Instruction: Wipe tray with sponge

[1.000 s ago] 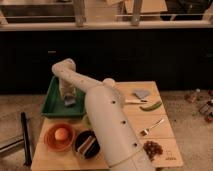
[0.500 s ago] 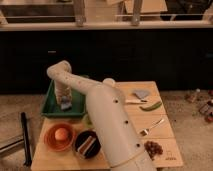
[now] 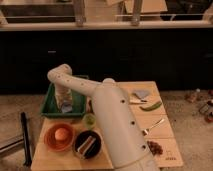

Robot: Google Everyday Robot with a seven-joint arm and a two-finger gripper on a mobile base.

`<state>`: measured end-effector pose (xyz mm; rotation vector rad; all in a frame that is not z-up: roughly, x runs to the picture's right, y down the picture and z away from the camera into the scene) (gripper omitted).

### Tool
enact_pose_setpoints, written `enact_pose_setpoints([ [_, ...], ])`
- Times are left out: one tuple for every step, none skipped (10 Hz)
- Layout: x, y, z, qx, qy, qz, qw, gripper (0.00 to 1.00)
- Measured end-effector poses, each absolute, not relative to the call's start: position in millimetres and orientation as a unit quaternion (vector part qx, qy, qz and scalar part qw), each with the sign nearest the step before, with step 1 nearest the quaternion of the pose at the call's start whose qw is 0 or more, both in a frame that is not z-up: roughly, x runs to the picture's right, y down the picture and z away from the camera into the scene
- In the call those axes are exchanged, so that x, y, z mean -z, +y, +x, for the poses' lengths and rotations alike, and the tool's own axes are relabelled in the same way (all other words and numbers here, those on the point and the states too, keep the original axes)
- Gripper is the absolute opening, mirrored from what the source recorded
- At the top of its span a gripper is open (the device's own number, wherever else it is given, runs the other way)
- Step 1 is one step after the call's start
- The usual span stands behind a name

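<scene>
you are pressing the small blue-grey sponge block (image 3: 65, 107) in your end effector (image 3: 64, 104), clamped on it, inside the large green plastic tray (image 3: 51, 106); wiping looks midway

The wooden bench (image 3: 165, 150) is seen from one high camera set behind the white arm, facing down and forward, with the gripper (image 3: 65, 106) far off over the green rectangular plastic tray (image 3: 50, 102).
</scene>
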<state>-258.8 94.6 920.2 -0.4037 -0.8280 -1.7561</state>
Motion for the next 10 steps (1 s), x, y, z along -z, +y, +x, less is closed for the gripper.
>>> enact_pose_setpoints([
  [-921.1,92.7,-249.7,0.737,-0.347,-0.173,0.553,0.02],
  [-922.9,90.6,-239.2,0.733,-0.344,-0.177,0.559,0.02],
  [-925.0,87.9,-233.3,0.730,-0.341,-0.178,0.565,0.02],
  [-927.3,83.9,-230.2,0.726,-0.338,-0.177,0.572,0.02],
  [-930.6,80.8,-224.5,0.722,-0.336,-0.178,0.579,0.02],
  [-935.5,75.5,-217.1,0.715,-0.333,-0.179,0.589,0.02],
  [-938.8,72.6,-214.4,0.710,-0.333,-0.179,0.594,0.02],
  [-944.5,67.6,-213.7,0.704,-0.334,-0.177,0.601,0.02],
  [-949.3,63.1,-213.8,0.700,-0.337,-0.176,0.605,0.02],
  [-953.0,59.3,-213.0,0.695,-0.340,-0.173,0.609,0.02],
])
